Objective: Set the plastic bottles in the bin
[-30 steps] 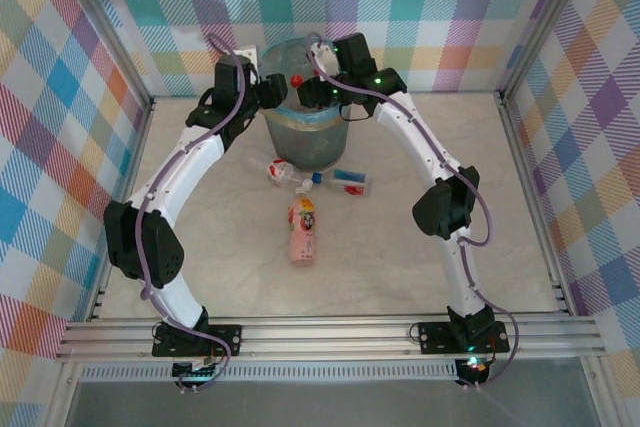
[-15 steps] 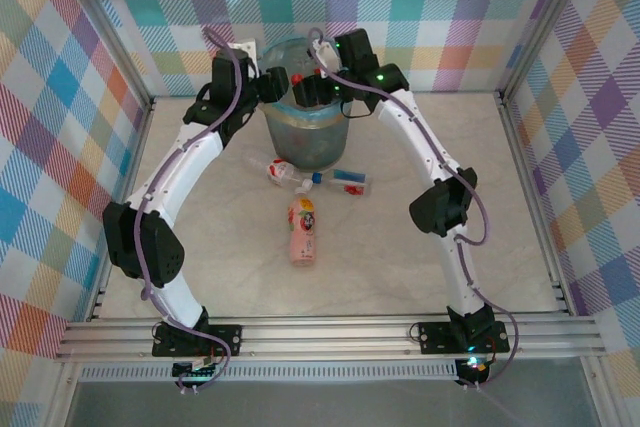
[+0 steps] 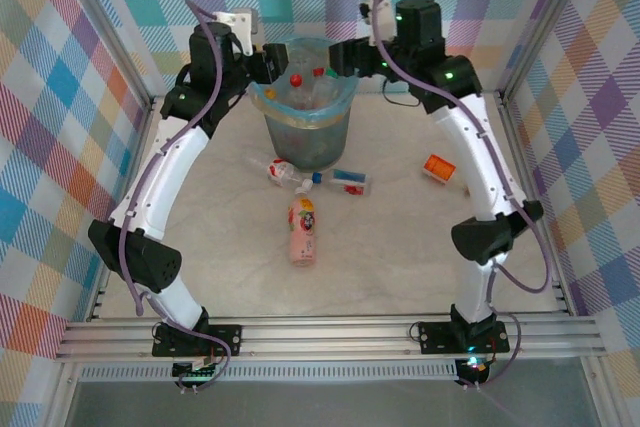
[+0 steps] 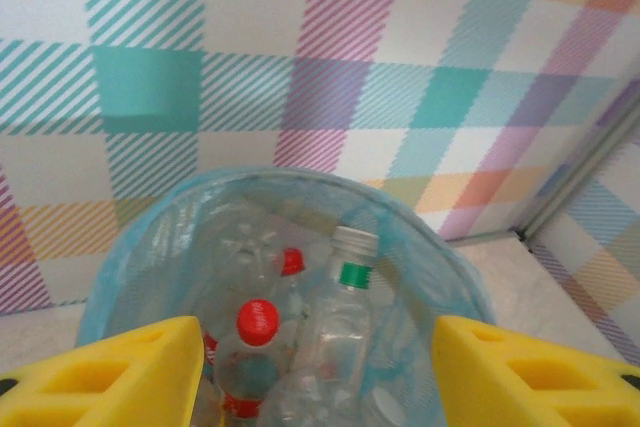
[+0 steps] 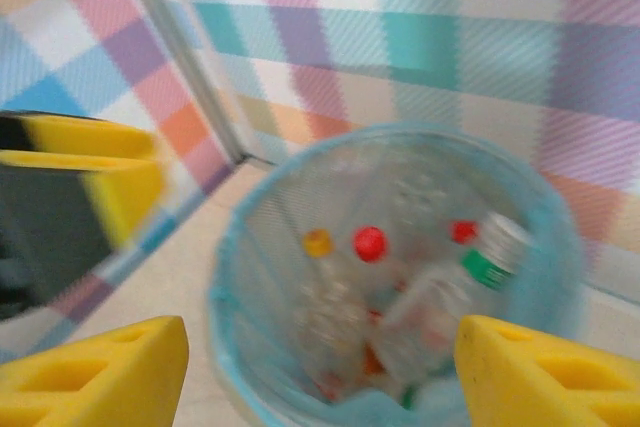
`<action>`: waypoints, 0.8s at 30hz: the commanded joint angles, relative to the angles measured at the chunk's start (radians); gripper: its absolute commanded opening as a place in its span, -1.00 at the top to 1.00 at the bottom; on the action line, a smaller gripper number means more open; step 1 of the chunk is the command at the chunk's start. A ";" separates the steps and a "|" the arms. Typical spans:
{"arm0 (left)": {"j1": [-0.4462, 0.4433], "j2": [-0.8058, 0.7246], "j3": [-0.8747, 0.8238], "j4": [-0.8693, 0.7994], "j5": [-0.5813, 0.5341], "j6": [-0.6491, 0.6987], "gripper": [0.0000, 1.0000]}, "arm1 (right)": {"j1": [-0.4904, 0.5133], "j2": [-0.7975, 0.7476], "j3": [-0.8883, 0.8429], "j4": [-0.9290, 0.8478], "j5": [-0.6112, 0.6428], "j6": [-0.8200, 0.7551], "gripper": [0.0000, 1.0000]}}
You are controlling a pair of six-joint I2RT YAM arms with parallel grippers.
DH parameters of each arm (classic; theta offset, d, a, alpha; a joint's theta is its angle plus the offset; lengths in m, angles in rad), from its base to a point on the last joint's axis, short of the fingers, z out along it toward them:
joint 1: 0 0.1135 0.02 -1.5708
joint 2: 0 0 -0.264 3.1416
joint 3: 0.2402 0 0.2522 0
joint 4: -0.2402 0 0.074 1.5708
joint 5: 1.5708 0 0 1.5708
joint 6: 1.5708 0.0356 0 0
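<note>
Top external view: both arms stretch to the far end of the table. The left claw (image 3: 262,62) is at the left rim of the bin (image 3: 305,137) and the right claw (image 3: 345,55) is at its right rim, neither pinching anything. Several bottles (image 3: 300,90) are piled inside the bin. Four more lie out on the table:
- Two clear bottles (image 3: 283,172) touch each other just in front of the bin's foot.
- A pink bottle (image 3: 302,232) lies nearer the arm bases.
- An orange bottle (image 3: 438,168) lies off to the right.

All four are well apart from both claws.

The clear pair looks like the main risk. They lie so close together, and so near the bin, that a claw coming for one may shove the other or nudge the bin. The pink one lies on its side and may roll at a glancing touch. The claws also face each other closely across the rim and could clash.

Left wrist view: the yellow fingers (image 4: 110,377) are spread wide with nothing between them. Below and beyond them is the bin's blue bag (image 4: 130,247), holding a green-capped bottle (image 4: 345,317) and a red-capped bottle (image 4: 258,332).

Right wrist view: the picture is blurred, but the right claw's fingers (image 5: 100,367) are spread and empty at the near rim, with the capped bottles just below. A finger could snag the loose bag.
</note>
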 commanded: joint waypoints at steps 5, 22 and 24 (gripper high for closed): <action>-0.169 0.054 0.140 -0.176 0.052 0.121 -0.26 | -0.189 -0.164 -0.468 0.053 0.226 -0.047 -0.49; -0.376 0.315 0.347 -0.304 0.231 0.106 -0.33 | -0.340 -0.005 -0.831 0.132 0.284 -0.645 -0.78; -0.375 0.317 0.349 -0.314 0.240 0.104 -0.33 | -0.345 0.039 -0.814 0.099 0.264 -0.666 -0.79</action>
